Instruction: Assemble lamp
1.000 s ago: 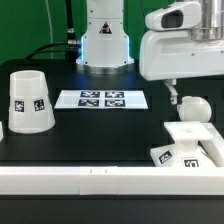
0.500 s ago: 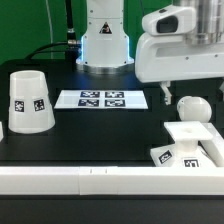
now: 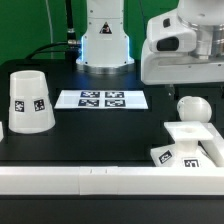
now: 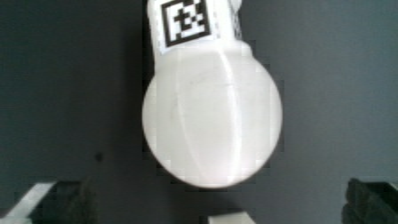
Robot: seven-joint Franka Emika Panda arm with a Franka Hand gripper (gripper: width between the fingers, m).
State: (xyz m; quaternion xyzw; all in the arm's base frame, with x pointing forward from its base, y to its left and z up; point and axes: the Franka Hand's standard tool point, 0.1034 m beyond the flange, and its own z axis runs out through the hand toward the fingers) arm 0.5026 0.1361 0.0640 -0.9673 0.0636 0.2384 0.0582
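The white round-headed bulb [image 3: 190, 108] lies on the black table at the exterior view's right, just behind the flat square base [image 3: 188, 138]. The tapered shade [image 3: 29, 101] stands at the exterior view's left. The arm's white hand [image 3: 185, 55] hangs above the bulb. In the wrist view the bulb [image 4: 210, 115] fills the middle, with its tag [image 4: 192, 20] at the narrow end. My gripper [image 4: 214, 205] is open and empty. Its dark fingertips [image 4: 50, 200] show wide apart at the frame's corners, clear of the bulb.
The marker board [image 3: 101, 99] lies flat in the middle of the table. A white rail [image 3: 90, 180] runs along the near edge. The robot's base column [image 3: 105, 40] stands at the back.
The hand has shifted slightly, over the bulb. The finger seen beside the bulb earlier still shows dimly there. The lamp parts have not moved.
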